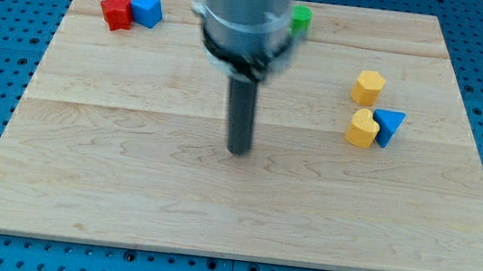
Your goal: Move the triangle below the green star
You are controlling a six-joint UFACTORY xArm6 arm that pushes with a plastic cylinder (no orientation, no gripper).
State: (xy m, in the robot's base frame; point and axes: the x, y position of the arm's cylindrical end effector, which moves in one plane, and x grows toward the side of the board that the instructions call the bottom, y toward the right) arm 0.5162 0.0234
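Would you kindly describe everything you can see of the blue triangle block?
The blue triangle is a small, solid-looking blue wedge lying flat on the wooden board right of the view's middle. Its left side rests against a yellow block; a yellow hexagon sits just above, apart. My tip is far to its left, not touching.

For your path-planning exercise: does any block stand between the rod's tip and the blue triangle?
Yes. My tip is at mid-board, and the blue triangle lies toward the view's right. A yellow block touches the triangle's left side, facing the tip. A yellow hexagon sits just above them.
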